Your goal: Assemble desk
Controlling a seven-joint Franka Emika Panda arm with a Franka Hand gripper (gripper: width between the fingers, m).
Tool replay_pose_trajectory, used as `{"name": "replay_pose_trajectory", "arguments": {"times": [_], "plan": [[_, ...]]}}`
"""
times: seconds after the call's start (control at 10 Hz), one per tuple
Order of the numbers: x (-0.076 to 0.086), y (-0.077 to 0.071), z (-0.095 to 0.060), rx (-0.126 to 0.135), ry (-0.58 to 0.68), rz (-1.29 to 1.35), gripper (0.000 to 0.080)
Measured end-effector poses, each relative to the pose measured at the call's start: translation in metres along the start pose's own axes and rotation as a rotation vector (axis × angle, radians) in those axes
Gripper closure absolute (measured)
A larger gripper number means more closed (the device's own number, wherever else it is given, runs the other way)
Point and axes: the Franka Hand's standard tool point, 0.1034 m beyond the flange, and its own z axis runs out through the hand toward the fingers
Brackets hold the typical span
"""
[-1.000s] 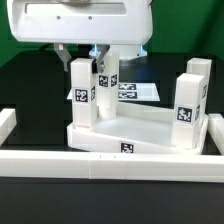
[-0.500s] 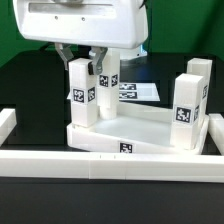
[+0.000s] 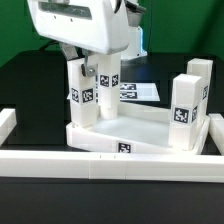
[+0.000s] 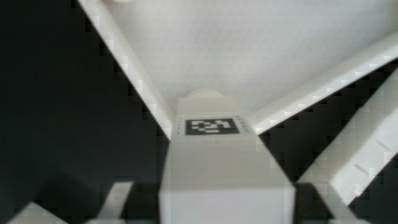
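The desk is nearly finished, as far as I can judge. The tabletop lies upside down on the dark table, just behind the low white wall, and four legs stand upright on it. One leg is at the corner on the exterior view's left, and another leg stands just behind it. Two legs more stand one behind the other at the corner on the exterior view's right.

The gripper is over the front left leg. Its fingers reach down on both sides of this leg's top, so the jaws seem to pinch it, half spread. In the wrist view the leg runs away from the camera, with its tag on the side. Probably this leg is not fully fixed yet.

All parts are white plastic with black-and-white tags. The marker board lies flat behind the tabletop.
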Motion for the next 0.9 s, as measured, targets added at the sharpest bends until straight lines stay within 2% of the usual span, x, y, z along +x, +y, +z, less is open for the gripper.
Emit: {"name": "replay_pose_trajectory", "arguments": {"times": [0.4, 0.6, 0.7, 0.8, 0.9], "plan": [[-0.0022, -0.0026, 0.0009, 0.012, -0.012, 0.351, 0.0509], [-0.0025, -0.0026, 0.001, 0.011, -0.012, 0.296, 0.0504], [-0.0031, -0.0034, 0.0001, 0.003, -0.008, 0.247, 0.0289], [-0.005, -0.0049, 0.0006, 0.003, -0.008, 0.21, 0.0289], [-0.0044, -0.0044, 0.0007, 0.003, -0.008, 0.13, 0.0182]]}}
